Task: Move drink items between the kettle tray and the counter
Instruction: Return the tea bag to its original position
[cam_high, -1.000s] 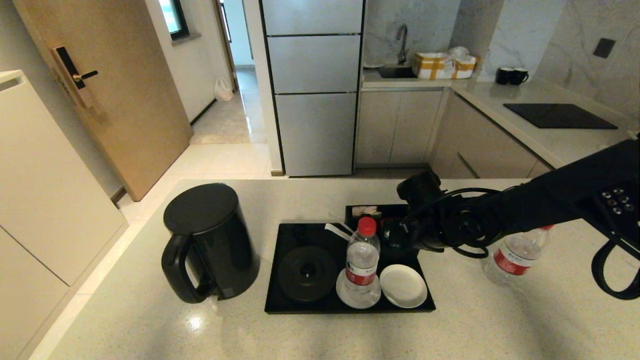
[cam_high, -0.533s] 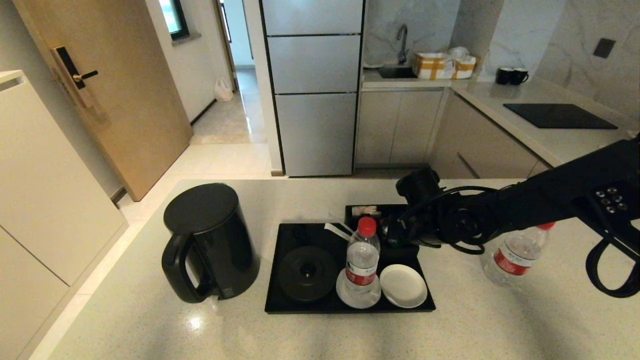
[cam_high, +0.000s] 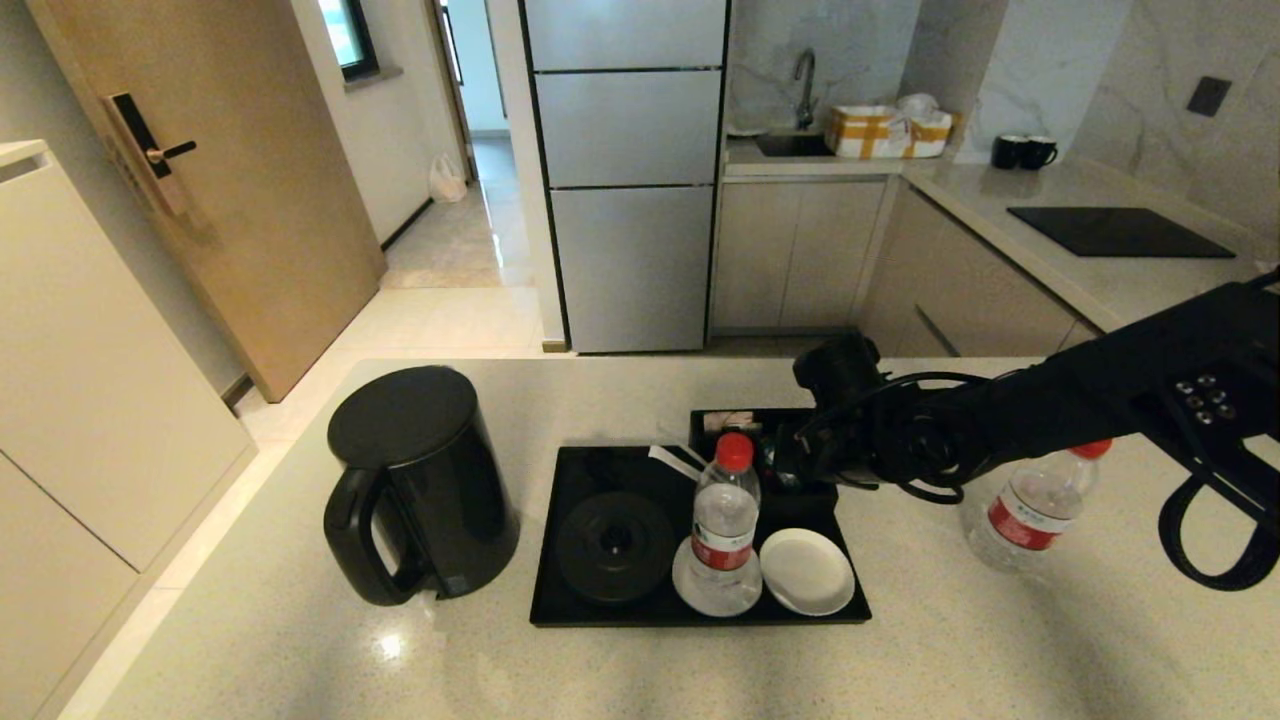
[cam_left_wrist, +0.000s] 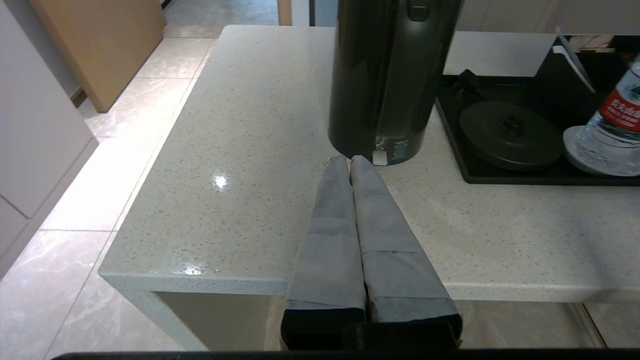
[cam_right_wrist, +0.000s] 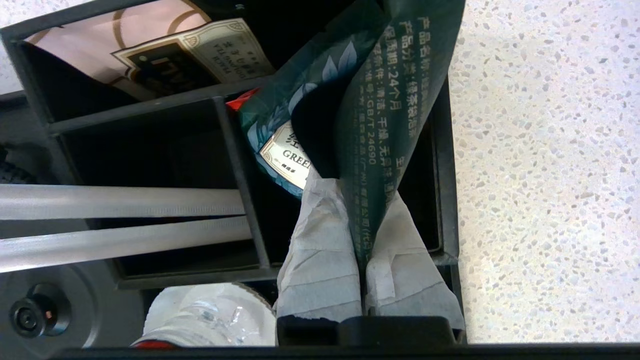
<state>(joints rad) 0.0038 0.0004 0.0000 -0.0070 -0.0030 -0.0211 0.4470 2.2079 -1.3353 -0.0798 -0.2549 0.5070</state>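
At centre right of the head view, the right gripper (cam_right_wrist: 362, 235) is reaching over the box (cam_high: 745, 425) at the back of the tray (cam_high: 600, 610), its fingers (cam_right_wrist: 320, 260) clenched on a teal sachet (cam_right_wrist: 380, 100) that is hanging in the box's end compartment. One bottle (cam_high: 724, 520) is standing on the left coaster (cam_high: 690, 590) of the tray; another bottle (cam_high: 1030, 515) is standing on the counter (cam_high: 900, 660) at right, partly behind the arm. The kettle (cam_high: 415, 480) is sitting left of the tray. The left gripper (cam_left_wrist: 350, 162), closed and empty, is hovering at the counter's near edge, pointing at the kettle.
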